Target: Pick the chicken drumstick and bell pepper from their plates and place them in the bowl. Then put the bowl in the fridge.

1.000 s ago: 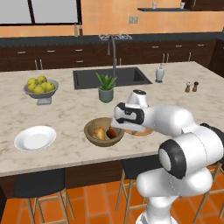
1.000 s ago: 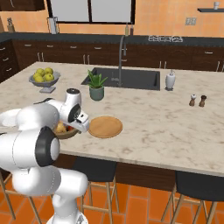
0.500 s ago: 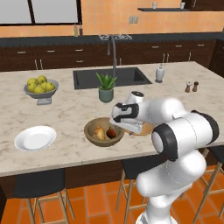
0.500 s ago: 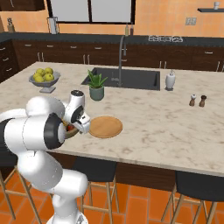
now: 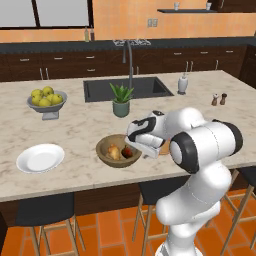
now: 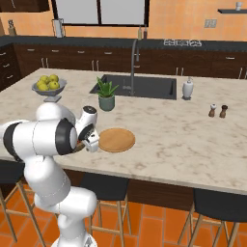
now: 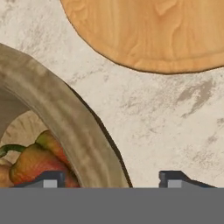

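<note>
The brown wooden bowl [image 5: 103, 151] sits near the counter's front edge. The golden chicken drumstick [image 5: 114, 151] and the dark red bell pepper [image 5: 128, 152] lie inside it. My gripper [image 5: 140, 145] is low at the bowl's right side. In the hand view the gripper [image 7: 109, 180] straddles the thick bowl rim [image 7: 65, 118]: one fingertip is inside by the bell pepper [image 7: 39, 162], the other outside over the counter. Gaps show on both sides of the rim. The wooden plate [image 6: 116, 140] lies bare just right of the bowl, the white plate [image 5: 40, 158] bare to its left. The fridge is out of view.
A grey footed bowl of yellow-green fruit [image 5: 46, 102] stands at the back left. A potted plant [image 5: 121, 100] stands in front of the sink [image 5: 127, 89]. A soap dispenser [image 5: 183, 84] and two shakers [image 5: 219, 99] are to the right. Stools stand under the counter's front edge.
The hand has come down and left onto the bowl's right rim. Its fingers stand a little closer together than before. The food and plates have not moved.
</note>
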Available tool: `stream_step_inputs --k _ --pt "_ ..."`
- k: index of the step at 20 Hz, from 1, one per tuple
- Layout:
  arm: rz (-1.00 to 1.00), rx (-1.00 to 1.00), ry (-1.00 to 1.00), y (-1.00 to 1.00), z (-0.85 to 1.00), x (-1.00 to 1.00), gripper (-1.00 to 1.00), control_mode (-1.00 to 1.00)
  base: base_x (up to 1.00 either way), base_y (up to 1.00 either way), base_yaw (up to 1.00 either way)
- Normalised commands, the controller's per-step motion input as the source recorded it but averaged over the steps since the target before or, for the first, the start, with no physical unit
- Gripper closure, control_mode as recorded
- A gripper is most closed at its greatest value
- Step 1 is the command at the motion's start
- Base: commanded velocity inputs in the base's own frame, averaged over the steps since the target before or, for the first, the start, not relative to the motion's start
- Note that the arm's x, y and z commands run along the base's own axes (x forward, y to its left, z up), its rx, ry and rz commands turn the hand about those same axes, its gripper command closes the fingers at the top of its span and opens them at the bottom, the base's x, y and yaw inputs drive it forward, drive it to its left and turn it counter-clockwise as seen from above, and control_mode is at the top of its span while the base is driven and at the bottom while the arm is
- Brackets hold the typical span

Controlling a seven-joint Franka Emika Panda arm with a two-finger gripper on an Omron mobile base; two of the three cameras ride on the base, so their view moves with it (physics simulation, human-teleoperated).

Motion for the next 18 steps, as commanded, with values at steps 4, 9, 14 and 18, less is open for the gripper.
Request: stream_step_inputs --k 4,9,14,18 --pt "0.0 0.0 0.0 0.0 0.01 -0.03 1.0 -1.0 0.0 0.0 0.0" --pt "-0.04 0.09 -0.07 -0.17 0.58 -0.48 1.0 -1.0 0.0 0.0 0.0" --pt "-0.15 0.18 -0.11 -0.4 0.97 -0.68 1.0 -1.0 0.0 0.0 0.0" --pt "-0.18 0.17 -0.05 -0.36 1.0 -0.6 1.0 -1.0 0.0 0.0 0.0"
